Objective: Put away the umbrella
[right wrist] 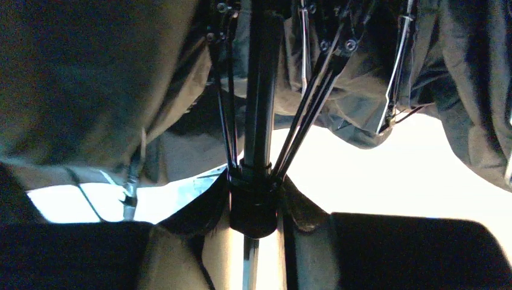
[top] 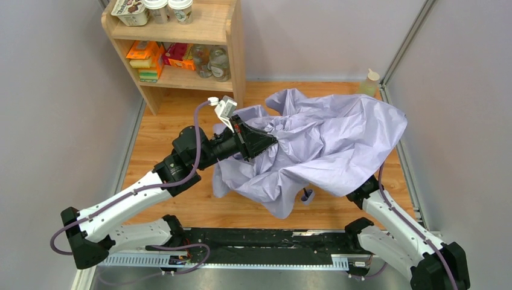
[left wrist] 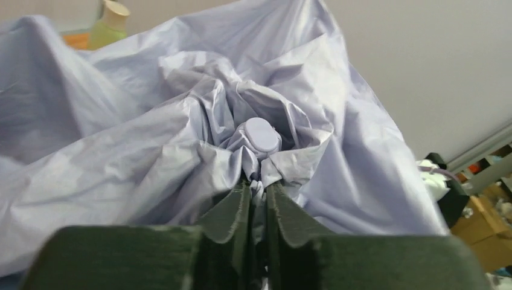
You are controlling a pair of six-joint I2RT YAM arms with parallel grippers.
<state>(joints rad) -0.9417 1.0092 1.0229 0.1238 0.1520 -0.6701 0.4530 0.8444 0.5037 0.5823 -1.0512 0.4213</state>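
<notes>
Collapsing pale lilac fabric umbrella (top: 338, 133): left gripper (left wrist: 258, 188) pinches fabric under its cap (left wrist: 261, 134), right gripper (right wrist: 253, 192) clamps its black runner (right wrist: 253, 211); next likely telescope shaft.

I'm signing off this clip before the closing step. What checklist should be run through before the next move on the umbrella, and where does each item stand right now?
1. Hold of the left gripper on the umbrella, pinching fabric just under the round cap: ok.
2. Hold of the right gripper on the black collar round the shaft: ok.
3. Cloth gathered in: not ok, it is loose and billowed.
4. State of the ribs, free of snags: cannot tell, too dim underneath.
5. Room between the bottle and the cloth: cannot tell, the edge lies close.
</notes>
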